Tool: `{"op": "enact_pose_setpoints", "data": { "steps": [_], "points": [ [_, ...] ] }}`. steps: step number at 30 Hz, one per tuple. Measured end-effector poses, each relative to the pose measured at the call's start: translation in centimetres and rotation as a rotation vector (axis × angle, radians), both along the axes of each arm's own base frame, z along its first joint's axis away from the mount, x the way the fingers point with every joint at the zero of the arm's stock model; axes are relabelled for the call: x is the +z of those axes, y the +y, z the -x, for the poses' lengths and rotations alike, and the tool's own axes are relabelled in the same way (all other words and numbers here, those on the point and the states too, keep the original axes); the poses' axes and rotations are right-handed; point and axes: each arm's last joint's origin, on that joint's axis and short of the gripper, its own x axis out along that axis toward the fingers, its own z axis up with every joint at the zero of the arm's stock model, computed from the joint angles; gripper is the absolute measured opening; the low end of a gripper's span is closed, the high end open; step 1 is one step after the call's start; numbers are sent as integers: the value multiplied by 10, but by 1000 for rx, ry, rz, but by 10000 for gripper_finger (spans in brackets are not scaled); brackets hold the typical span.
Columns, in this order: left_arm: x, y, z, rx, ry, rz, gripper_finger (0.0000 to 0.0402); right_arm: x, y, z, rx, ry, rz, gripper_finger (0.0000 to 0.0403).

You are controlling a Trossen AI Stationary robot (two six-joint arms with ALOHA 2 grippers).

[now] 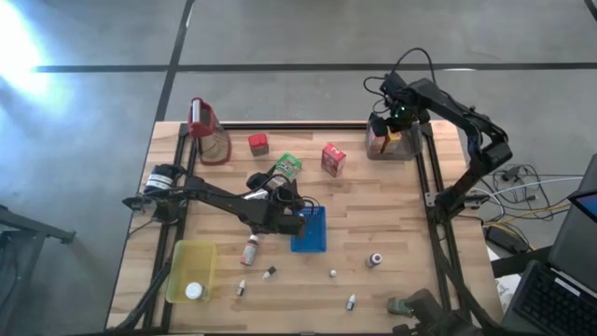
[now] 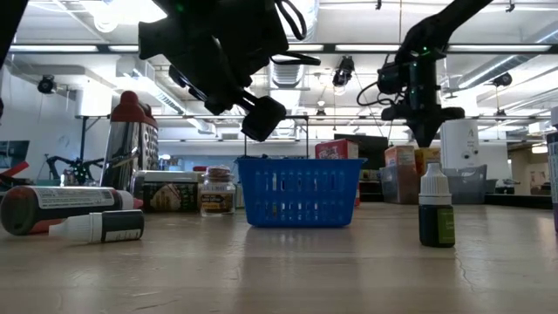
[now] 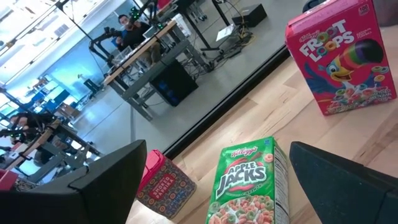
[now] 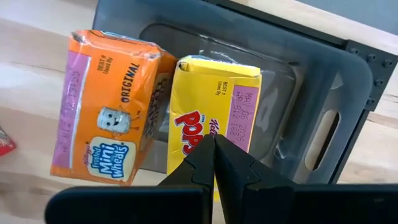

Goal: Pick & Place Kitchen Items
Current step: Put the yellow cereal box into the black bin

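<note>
From above, the left gripper (image 1: pixel 280 187), jaws apart, hangs mid-table between the green carton (image 1: pixel 287 166) and the blue tray (image 1: pixel 310 231). Its wrist view shows bare wood around that carton. The right gripper (image 4: pixel 214 152), jaws together, hovers over the yellow carton (image 4: pixel 214 102) in the corner bin (image 4: pixel 323 81).

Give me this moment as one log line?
left gripper: open, short of green Apple Jacks box | right gripper: shut, empty, above yellow box in grey bin

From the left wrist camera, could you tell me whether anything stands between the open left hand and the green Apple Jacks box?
Nothing visible does: the Apple Jacks box lies straight ahead between the left hand's spread fingers.
</note>
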Motion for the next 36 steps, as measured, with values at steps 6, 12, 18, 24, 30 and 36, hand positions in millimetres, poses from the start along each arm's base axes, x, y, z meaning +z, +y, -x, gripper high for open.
{"op": "enact_pose_setpoints", "data": {
  "steps": [6,12,18,24,30,36],
  "points": [
    [0,0,0,0,-5,1,400,0,-2,-1,6,-12,13,8],
    [0,0,0,0,-4,1,400,6,-3,-2,9,-29,13,8],
    [0,0,0,1,-3,1,400,9,-3,-2,12,-34,15,8],
    [0,0,0,1,-3,1,400,13,0,0,13,-38,14,8],
    [0,0,0,1,-4,1,400,30,6,3,14,-63,54,8],
    [0,0,0,-4,8,6,400,46,16,13,17,-69,76,8]
  ]
}}
